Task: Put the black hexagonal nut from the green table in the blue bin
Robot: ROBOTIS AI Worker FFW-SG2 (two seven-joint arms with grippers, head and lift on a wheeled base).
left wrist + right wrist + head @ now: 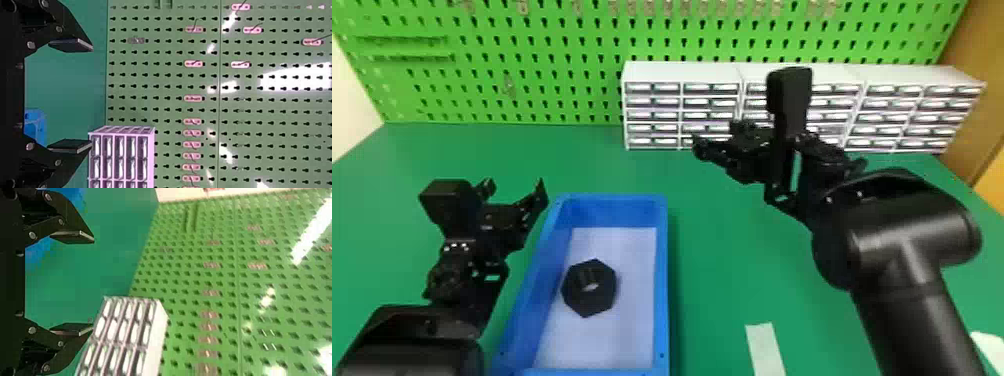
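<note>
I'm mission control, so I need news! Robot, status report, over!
Left hand and right hand open, empty. Black nut lying in blue bin. Nothing covering nut.

Free room over blue bin (pixel 662 280), left gripper (pixel 515 186) near, 3 drawer units (pixel 682 74) beyond

Counted in head view: 1 blue bin (pixel 662 280), 1 blk hex. nut (pixel 589 297) – 1 green table (pixel 722 260), 1 pegboard wall (pixel 532 25), 3 drawer cabs. (pixel 682 72), 1 pale strip (pixel 765 347) – also seen, 1 white item (pixel 989 346), partly cut off.
</note>
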